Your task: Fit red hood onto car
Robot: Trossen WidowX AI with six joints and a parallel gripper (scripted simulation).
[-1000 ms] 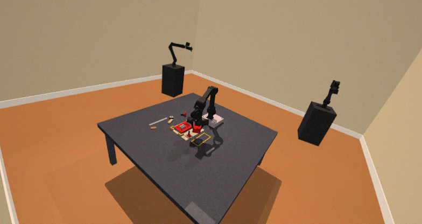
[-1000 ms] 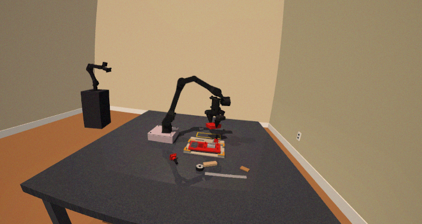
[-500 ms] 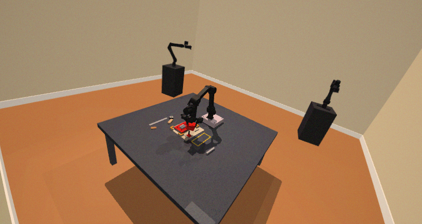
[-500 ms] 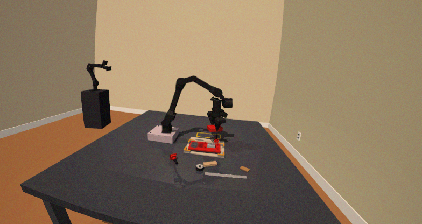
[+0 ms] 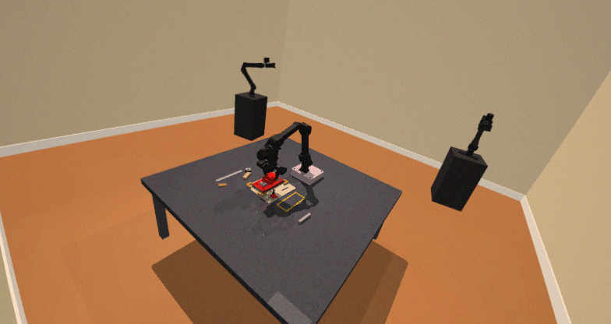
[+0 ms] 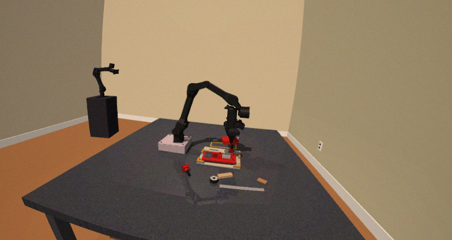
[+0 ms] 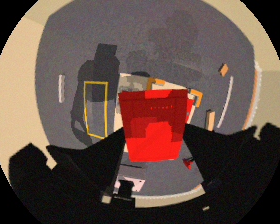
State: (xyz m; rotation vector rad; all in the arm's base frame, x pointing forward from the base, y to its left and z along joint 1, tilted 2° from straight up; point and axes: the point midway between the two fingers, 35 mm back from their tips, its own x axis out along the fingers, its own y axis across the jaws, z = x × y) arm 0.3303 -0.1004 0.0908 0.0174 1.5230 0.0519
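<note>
Carry step. My end effector point(image 6: 231, 141) clamped on hood point(image 6: 230, 139), hood lifted off worktop point(image 6: 126, 187), hanging above far end of car point(image 6: 219, 157) in jig point(image 6: 218, 164). Jig sits mid-worktop, just beside my base point(image 6: 164, 147), toward far edge. Yellow outline point(image 6: 218, 143) behind jig now bare.

Wrist view: hood point(image 7: 155, 125) fills centre, pegs not visible under it.

Next, by my judgement: centre hood over deck, square corners to pegs, lower straight, release only once flat. Risk: skewed hood catching on peg.
</note>
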